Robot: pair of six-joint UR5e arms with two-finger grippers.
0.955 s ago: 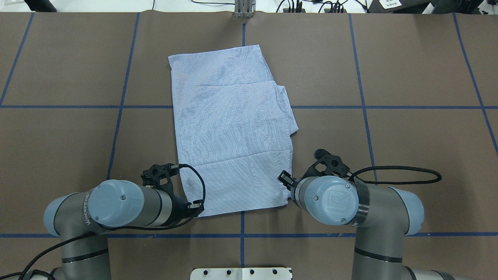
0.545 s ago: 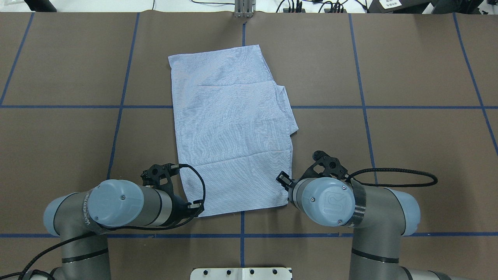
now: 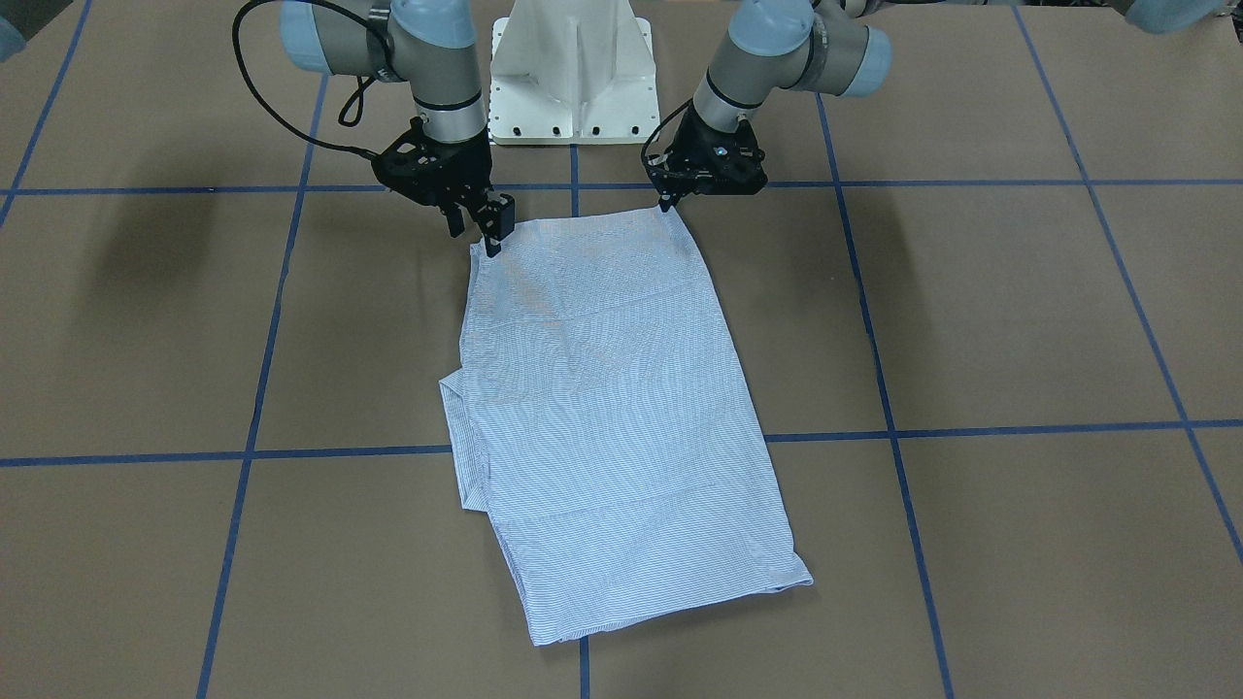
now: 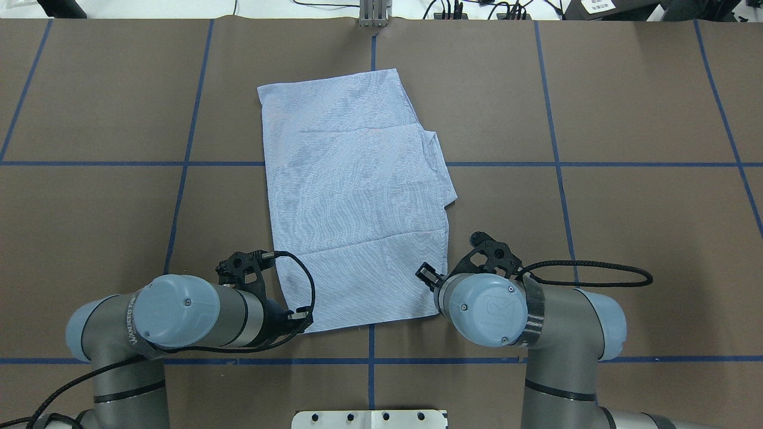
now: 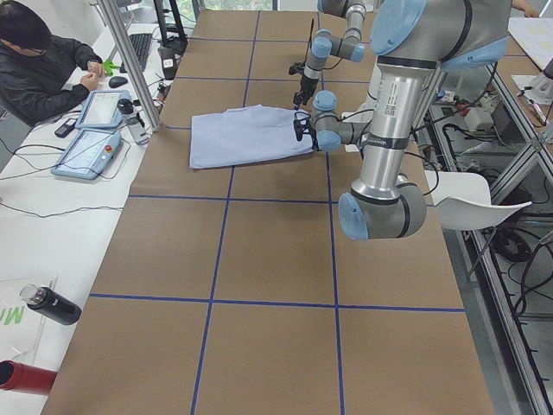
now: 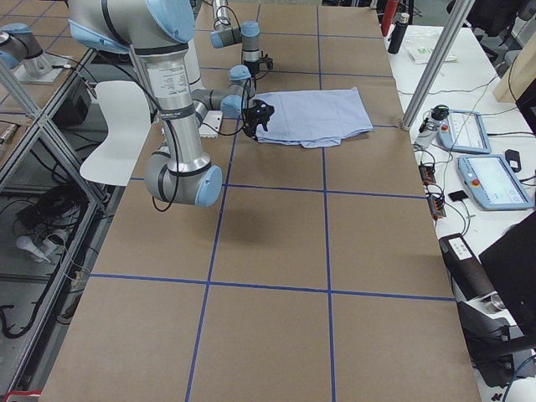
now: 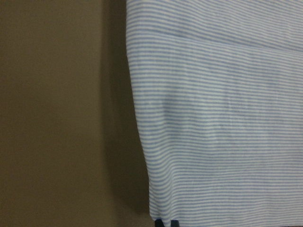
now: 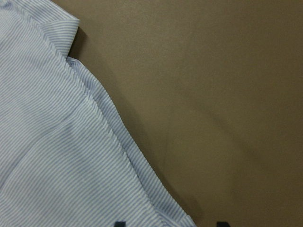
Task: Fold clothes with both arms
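Sleeves tucked in, except for an end sticking out on the right; the lengthwise fold is not yet begun.
My left gripper (image 3: 668, 202) pinches one near corner of the shirt (image 4: 357, 196); my right gripper (image 3: 476, 231) hangs spread astride the other. Beyond both hands the shirt lies flat on the table (image 4: 626, 226), a narrow rectangle.

The shirt (image 4: 357, 202) is showing light blue with fine white stripes throughout. The worktop (image 4: 626, 238) is showing flat brown, crossed by a grid of dark blue lines. The left arm (image 4: 179, 310) and right arm (image 4: 495, 310) are showing silver-grey with pale blue joint caps. The left gripper (image 3: 668, 202), right gripper (image 3: 476, 231) and a looping cable (image 4: 596, 275) are showing black. The base (image 3: 573, 78) is showing white.
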